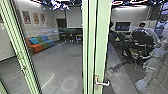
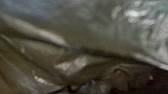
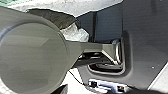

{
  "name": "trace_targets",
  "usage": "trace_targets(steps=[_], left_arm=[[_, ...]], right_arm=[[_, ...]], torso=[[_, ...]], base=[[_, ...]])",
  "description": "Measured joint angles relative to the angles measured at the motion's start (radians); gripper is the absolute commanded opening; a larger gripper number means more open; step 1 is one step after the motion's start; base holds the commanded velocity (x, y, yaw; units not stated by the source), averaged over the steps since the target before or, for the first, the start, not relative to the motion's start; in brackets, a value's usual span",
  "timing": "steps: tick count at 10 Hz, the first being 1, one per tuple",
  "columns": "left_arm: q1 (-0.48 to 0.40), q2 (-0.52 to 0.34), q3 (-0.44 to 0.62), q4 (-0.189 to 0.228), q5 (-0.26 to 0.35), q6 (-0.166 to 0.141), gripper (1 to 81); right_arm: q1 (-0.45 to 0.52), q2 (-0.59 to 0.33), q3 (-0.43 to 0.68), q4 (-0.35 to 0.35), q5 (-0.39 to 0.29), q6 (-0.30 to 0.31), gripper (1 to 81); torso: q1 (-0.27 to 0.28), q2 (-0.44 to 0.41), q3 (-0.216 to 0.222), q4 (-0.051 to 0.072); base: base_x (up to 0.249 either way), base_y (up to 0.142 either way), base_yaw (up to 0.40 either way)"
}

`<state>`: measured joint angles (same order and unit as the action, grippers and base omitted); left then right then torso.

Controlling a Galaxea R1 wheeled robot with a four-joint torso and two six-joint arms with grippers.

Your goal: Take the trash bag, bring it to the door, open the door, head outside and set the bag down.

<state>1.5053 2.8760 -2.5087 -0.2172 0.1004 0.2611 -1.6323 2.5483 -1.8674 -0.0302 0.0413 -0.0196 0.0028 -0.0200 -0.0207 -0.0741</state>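
A glass door with a pale green frame (image 1: pixel 102 45) stands upright close in front of me in the head view. Its metal lever handle (image 1: pixel 103 84) sits low on the frame, right of the middle. Crumpled, shiny film of the trash bag (image 2: pixel 75 65) lies very close to the camera in the left wrist view, dark brownish with pale glints. In the right wrist view a dark and whitish crumpled piece, perhaps part of the bag (image 3: pixel 76 33), shows behind robot parts. How the bag is held cannot be made out.
Through the glass, a colourful sofa (image 1: pixel 41 44) stands along the left wall. Another green post (image 1: pixel 25 57) rises at the left. A person (image 1: pixel 142 25) is at the right behind or reflected in the glass, near dark equipment and a screen (image 1: pixel 122 26).
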Motion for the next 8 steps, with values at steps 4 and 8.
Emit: trace_targets(steps=[4,8], left_arm=[[0.000,0.000,0.000,0.000,0.004,0.000,1.0],[0.000,0.017,0.000,0.000,0.004,0.000,1.0]], right_arm=[[-0.014,-0.221,0.266,0.000,0.026,0.000,81.1],[-0.005,-0.406,0.475,0.000,0.041,0.000,81.1]], torso=[[0.000,0.000,0.000,0.000],[0.000,0.000,0.000,0.000]], base=[[0.000,0.000,0.000],[0.000,0.000,0.000]])
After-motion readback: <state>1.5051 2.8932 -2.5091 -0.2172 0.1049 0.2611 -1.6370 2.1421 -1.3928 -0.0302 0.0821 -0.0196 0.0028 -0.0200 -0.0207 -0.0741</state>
